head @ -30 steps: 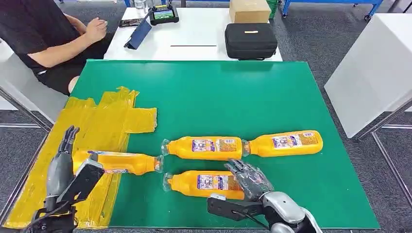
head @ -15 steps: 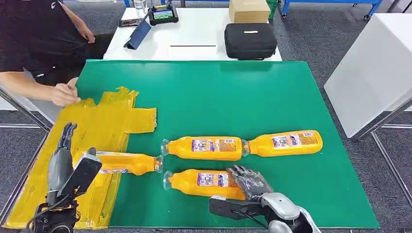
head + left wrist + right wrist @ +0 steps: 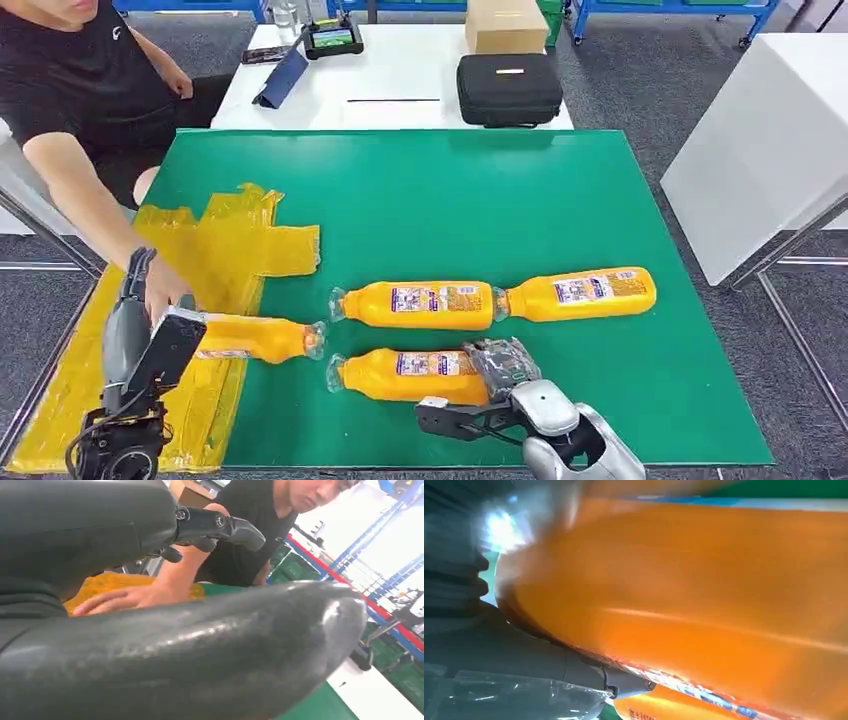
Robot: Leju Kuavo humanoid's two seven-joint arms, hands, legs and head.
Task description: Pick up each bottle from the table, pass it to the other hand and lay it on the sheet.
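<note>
The green worktop [image 3: 480,200] carries a crumpled yellow sheet [image 3: 215,250] along its left side, and every place here is given from that sheet. One orange bottle [image 3: 255,338] lies on its side across the sheet's right edge, cap end pointing away from the sheet onto the green. The left hand [image 3: 128,320] stands over the sheet just beside that bottle's base, its fingers straight, spread and holding nothing. A person's hand [image 3: 165,293] reaches down onto the sheet close by the left hand, reaching for the base of the bottle there. To the right of the sheet, well clear of it, three more bottles lie on the green. The nearest bottle [image 3: 410,375] lies with its cap toward the sheet, and the right hand [image 3: 503,362] is wrapped around its far end; the right wrist view shows the orange body pressed against the palm. Beyond it lie a middle bottle [image 3: 420,304] and, farthest from the sheet, a right-hand bottle [image 3: 580,293], set end to end.
</note>
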